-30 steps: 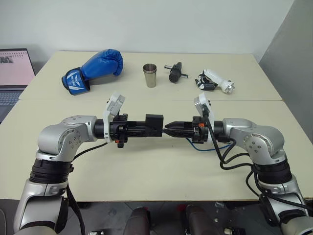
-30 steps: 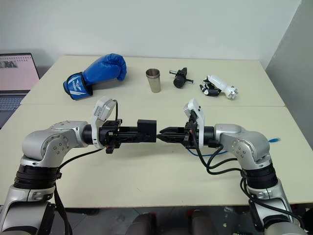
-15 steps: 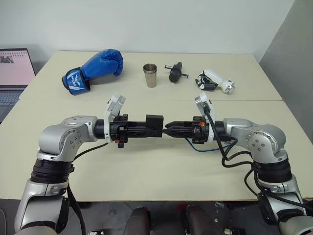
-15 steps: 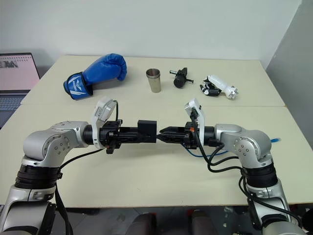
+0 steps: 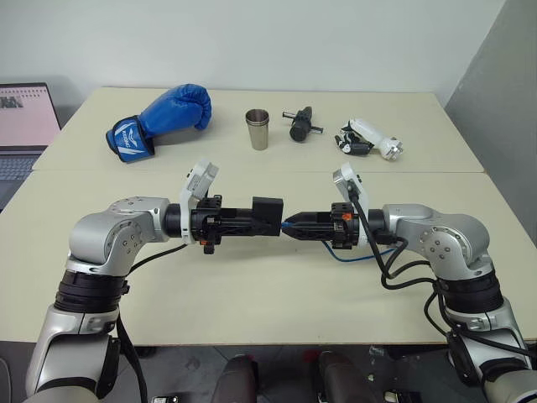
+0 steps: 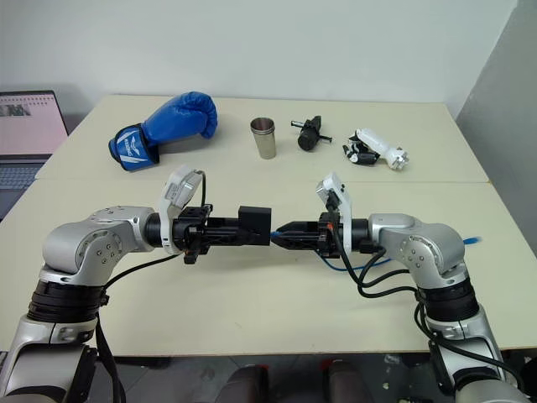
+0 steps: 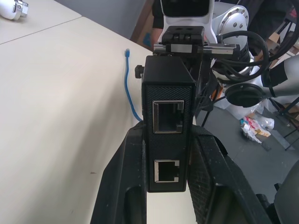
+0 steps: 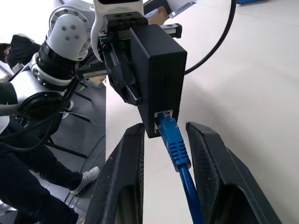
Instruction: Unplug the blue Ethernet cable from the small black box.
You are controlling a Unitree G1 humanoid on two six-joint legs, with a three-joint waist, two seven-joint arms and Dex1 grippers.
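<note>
My left gripper (image 5: pixel 258 220) is shut on the small black box (image 7: pixel 170 93) and holds it level above the table, its two empty ports facing back toward my left wrist. The blue Ethernet cable (image 5: pixel 357 256) has its plug (image 8: pixel 169 135) seated in the box's port on the side facing my right gripper. My right gripper (image 5: pixel 294 227) points at the box, and its fingers (image 8: pixel 126 177) are parted around the plug's blue boot just behind the port. From there the cable droops under the right wrist and trails over the table, its blue far end (image 6: pixel 474 241) lying near the right edge.
Along the back of the table lie a blue boxing glove (image 5: pixel 164 117), a metal cup (image 5: pixel 258 128), a black cylindrical tool (image 5: pixel 299 126) and a white-and-black device (image 5: pixel 369 138). A laptop (image 5: pixel 21 126) sits at the far left. Black cables (image 5: pixel 403 269) loop under my right arm.
Both arms keep their places. A sliver of the blue plug now shows between the box and my right fingertips, which earlier sat right against the box.
</note>
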